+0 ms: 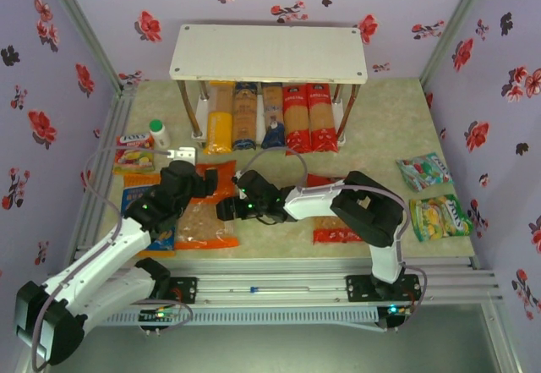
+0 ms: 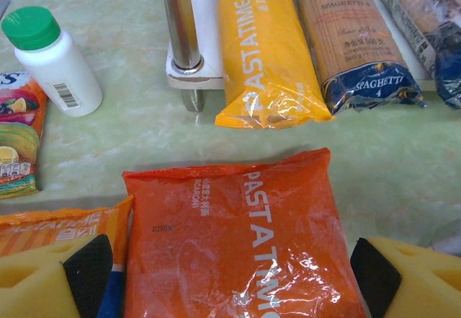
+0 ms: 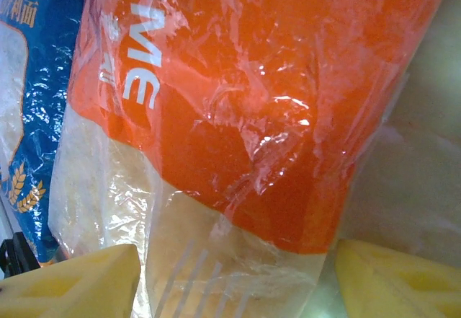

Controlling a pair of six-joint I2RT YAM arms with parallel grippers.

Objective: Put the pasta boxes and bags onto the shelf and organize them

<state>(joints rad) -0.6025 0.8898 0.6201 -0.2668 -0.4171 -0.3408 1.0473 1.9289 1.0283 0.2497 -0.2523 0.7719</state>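
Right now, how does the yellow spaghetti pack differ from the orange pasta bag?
The long yellow plastic spaghetti pack is narrow, the orange plastic pasta bag wide. The pack lies in the white shelf, the bag on the table before it. Both carry white lettering.

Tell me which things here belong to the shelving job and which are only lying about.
Job: shelf, five spaghetti packs on its lower tier, orange bag, blue-orange bag, red bag.
Lying about: white bottle, left snack packet, green snack packet, yellow-green snack packet.
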